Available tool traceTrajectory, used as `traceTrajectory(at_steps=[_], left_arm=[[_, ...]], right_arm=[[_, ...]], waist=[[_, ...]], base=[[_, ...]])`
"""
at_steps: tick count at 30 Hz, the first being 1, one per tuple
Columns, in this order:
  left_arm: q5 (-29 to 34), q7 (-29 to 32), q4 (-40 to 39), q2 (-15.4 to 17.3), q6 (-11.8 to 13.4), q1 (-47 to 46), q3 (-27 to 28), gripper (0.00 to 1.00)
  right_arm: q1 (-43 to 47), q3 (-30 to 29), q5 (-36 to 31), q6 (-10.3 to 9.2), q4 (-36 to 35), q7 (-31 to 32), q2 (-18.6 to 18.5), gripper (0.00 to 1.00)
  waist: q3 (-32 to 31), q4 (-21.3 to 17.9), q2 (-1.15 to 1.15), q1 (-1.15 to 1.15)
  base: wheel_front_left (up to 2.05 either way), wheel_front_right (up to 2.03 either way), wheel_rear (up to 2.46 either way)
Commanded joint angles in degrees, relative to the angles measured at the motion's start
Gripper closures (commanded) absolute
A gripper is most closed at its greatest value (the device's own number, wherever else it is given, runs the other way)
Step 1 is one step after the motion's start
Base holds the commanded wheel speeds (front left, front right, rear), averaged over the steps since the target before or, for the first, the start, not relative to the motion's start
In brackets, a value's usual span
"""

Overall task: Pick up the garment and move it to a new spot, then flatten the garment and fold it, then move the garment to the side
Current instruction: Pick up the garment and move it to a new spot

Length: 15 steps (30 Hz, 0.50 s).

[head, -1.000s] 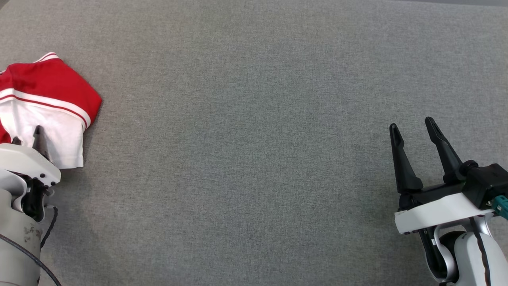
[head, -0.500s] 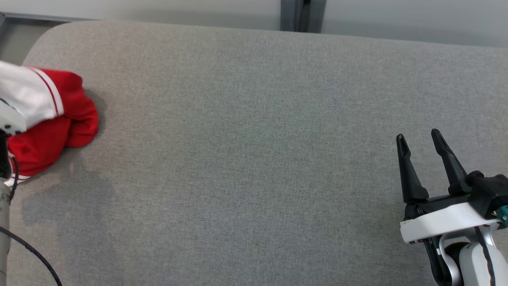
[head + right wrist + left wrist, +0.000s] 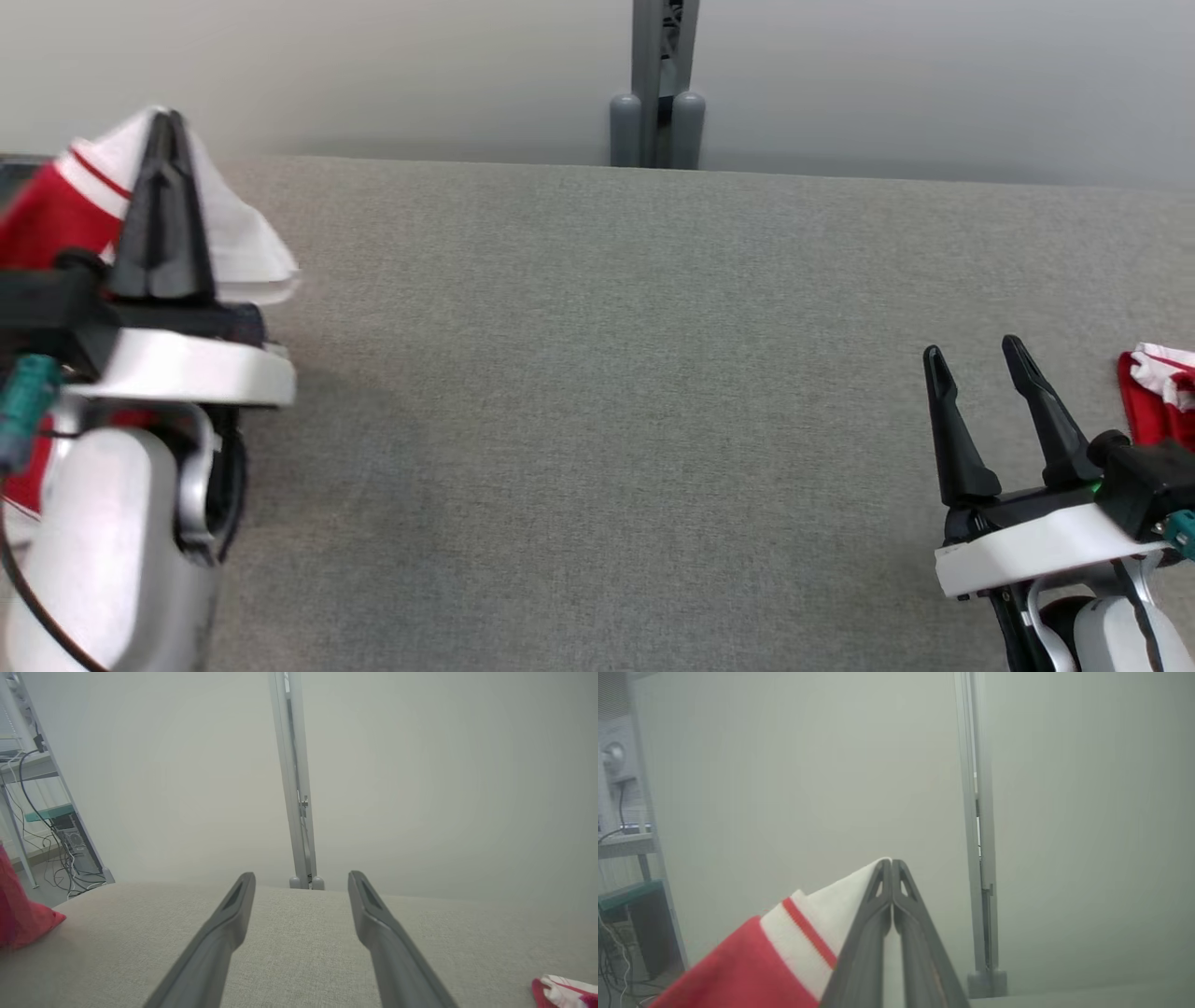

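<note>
At far left, the left gripper (image 3: 167,119) is rising above the tabletop's (image 3: 597,420) left end with its jaws pressed fully together, pinching a white edge of the garment (image 3: 238,245). The left wrist view is showing the same hold: the two dark jaws of the left gripper (image 3: 891,862) are meeting at their tips, and the garment (image 3: 738,963), white with a thin red stripe and then solid red, is draping down and to the left of them. In the right wrist view the garment's red cloth (image 3: 18,914) is hanging at the left edge, over the tabletop's (image 3: 299,952) left end; whether its lowest fold is touching the surface cannot be told. The grey fabric-covered tabletop is stretching across the middle, with a grey upright post (image 3: 658,84) standing behind its far edge against a pale wall. At lower right, the right gripper (image 3: 971,350) is hovering over the tabletop with its jaws spread wide apart and nothing between them, as the right wrist view of the right gripper (image 3: 301,877) is confirming. Just right of it, a second red-and-white cloth (image 3: 1153,397) is lying bunched on the tabletop, apart from the jaws, and is also appearing at the lower right corner (image 3: 563,989).
</note>
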Motion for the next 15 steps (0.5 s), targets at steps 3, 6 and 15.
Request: traceTrajectory(at_steps=[3,6,15], left_arm=[[0.7,3.8,-8.4,-1.8,0.6,5.3,-3.4,1.00],[0.5,6.3,-12.3,-3.2,0.2,7.7,-6.3,1.00],[1.4,9.1,-11.8,-6.9,-3.8,3.6,-15.4,1.00]], right_arm=[[0.3,0.0,0.7,0.02,-0.4,-0.4,-0.3,0.00],[-0.7,0.1,1.0,0.02,-0.5,-0.7,-0.3,0.00],[-3.1,1.0,2.6,0.02,0.2,-3.0,-0.3,0.00]], waist=[[0.4,-3.0,0.00,0.00],[1.8,-5.5,0.00,0.00],[7.4,-16.2,0.00,0.00]], base=[[0.00,0.00,0.00],[0.00,0.00,0.00],[0.00,0.00,0.00]])
